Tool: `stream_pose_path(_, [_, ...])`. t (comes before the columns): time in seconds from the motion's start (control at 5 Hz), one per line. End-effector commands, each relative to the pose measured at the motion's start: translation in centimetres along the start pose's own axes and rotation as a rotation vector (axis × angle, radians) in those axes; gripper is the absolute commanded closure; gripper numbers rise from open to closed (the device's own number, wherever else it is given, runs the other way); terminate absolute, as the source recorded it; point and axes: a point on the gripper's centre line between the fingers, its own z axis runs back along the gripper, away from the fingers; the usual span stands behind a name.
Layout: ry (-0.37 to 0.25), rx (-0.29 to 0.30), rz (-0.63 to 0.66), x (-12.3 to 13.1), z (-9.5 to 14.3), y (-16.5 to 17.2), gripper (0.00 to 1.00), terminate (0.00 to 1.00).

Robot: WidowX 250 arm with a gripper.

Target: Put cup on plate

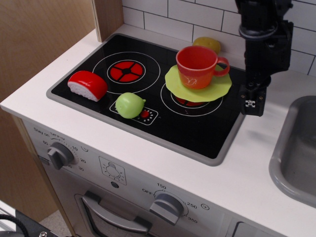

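White subway tiles (170, 15) back a toy kitchen counter (256, 168) with a black two-burner hob (148, 94) set into it. At the hob's right edge the gripper (252, 101) hangs from a black arm, pointing down, with nothing in it; only one fingertip with a white marking shows clearly, so I cannot tell how the jaws stand.

Just to the gripper's left, and apart from it, the cup (196, 67) stands upright on the plate (198, 84), its loop handle turned toward the gripper. The plate lies flat over the right burner (part of the red ring peeks out under its near edge).

Behind the cup, farther left of the gripper, a yellow toy (207, 44) sits near the tiled wall, partly hidden by the cup's rim. Well to the gripper's left, a green ball (130, 105) rests on the hob beside the small control panel, and beyond it a red-and-white toy food (87, 85) lies at the hob's left side. The left burner (127, 72) is bare.

To the gripper's right, the grey sink (296, 153) runs out of view. Below the counter edge are oven knobs (166, 206) and a grey door handle (113, 217).
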Motion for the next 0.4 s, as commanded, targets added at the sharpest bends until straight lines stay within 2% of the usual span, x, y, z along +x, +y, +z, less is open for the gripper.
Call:
stream_pose_path(0.0, [0.042,0.024,0.110,-3.7,5.8,-1.1,0.00,0.00])
stream_pose_path(0.2, [0.093,0.024,0.213,-5.5,6.4,-1.1,0.00,1.00])
